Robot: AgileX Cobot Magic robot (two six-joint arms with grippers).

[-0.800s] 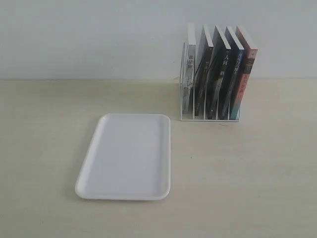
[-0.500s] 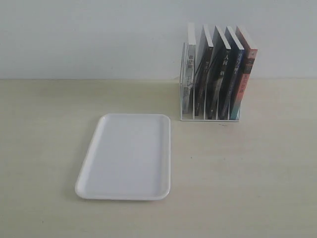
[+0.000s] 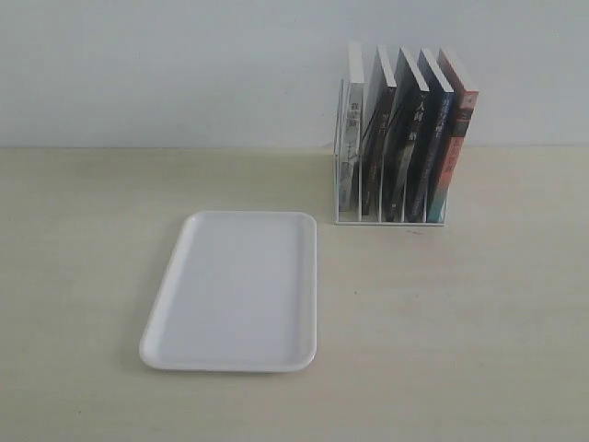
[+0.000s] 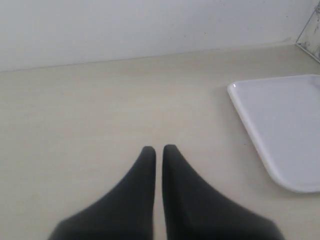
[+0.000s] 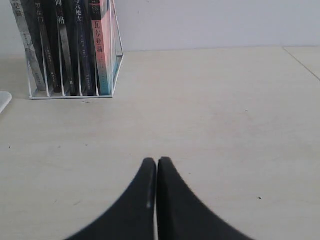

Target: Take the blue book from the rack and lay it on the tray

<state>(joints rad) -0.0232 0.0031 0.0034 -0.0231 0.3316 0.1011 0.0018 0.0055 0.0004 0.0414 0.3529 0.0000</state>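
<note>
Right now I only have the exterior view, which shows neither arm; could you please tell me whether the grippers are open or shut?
Observer: The left gripper is shut and holds nothing.
Operator: Thank you. And the right one?
Observer: The right gripper is also shut and empty.
Operator: How near is it to the books?
Observer: It is low over the table, well apart from the rack, where the blue book stands untouched.
</note>
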